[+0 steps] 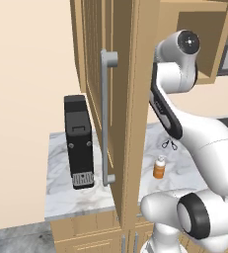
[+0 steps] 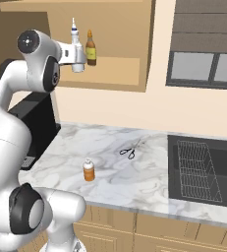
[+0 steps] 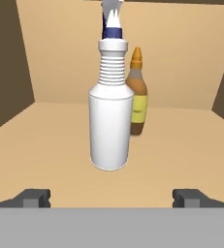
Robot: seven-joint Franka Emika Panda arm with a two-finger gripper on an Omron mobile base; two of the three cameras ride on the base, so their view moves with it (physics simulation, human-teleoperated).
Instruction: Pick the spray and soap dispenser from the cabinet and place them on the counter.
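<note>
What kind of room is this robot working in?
A kitchen, rendered rather than real: a marble counter over wooden base cabinets, a sink with a wire rack, and an open wall cabinet holding bottles.

White spray [image 3: 110, 121] w/ blue-white nozzle; brown bottle [image 3: 137, 97], yellow label, maybe orange cap; orange soap dispenser [image 2: 89, 171]; grey-veined white counter [image 2: 149, 182].

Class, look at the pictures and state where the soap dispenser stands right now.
The soap dispenser stands upright on the counter, toward its front edge, with the small scissors behind it to the right in the right base view.
</note>
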